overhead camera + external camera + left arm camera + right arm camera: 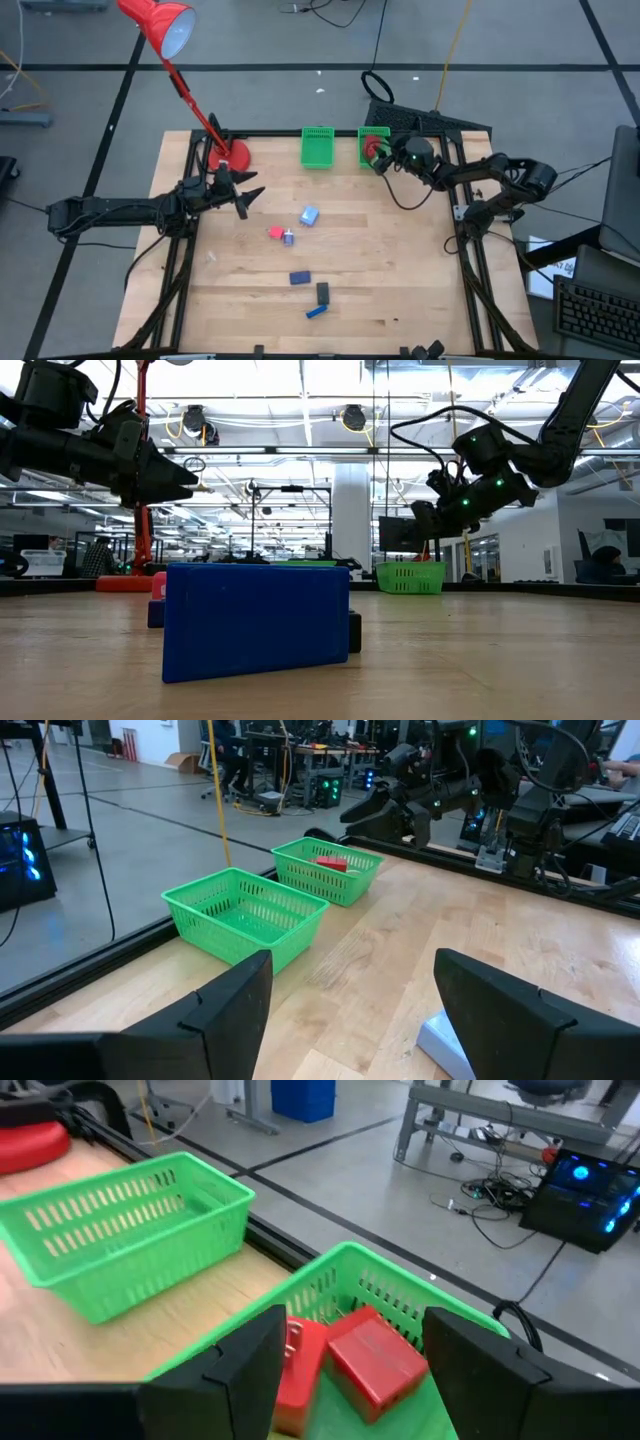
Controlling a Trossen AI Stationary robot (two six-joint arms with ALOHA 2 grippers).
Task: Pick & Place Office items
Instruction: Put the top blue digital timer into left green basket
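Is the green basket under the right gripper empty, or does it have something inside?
Not empty. The right wrist view shows two red blocks lying inside the green basket.

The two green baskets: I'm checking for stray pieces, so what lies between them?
Nothing: in the high view, bare wood separates the left basket from the right basket. The right wrist view shows the same bare gap.

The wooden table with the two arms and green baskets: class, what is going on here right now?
Two robot arms are sorting small office items into green baskets. The right gripper hangs open over the right basket, which already holds red blocks. The left gripper is open and empty near the lamp base. The other basket looks empty. A pale blue cube and several blue, red and black pieces are on the table.
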